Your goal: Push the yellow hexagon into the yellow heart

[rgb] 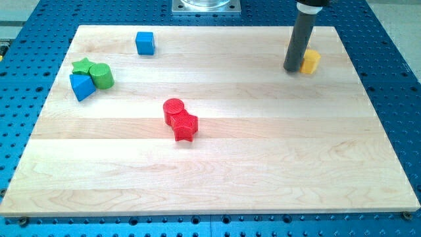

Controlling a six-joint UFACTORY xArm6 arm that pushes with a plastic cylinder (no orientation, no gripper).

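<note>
My tip [293, 70] rests on the wooden board [263, 164] near the view's top right. One yellow block [311, 61] sits just right of the tip, touching it or nearly so. The rod covers the block's left side, but its straight edges show it is the hexagon. No second yellow block shows; it may be hidden behind the rod.
A blue cube [145, 43] sits at the top left. A green star [82, 65], a green cylinder [102, 76] and a blue triangle [81, 86] cluster at the left edge. A red cylinder [173, 110] touches a red star [185, 127] near the middle.
</note>
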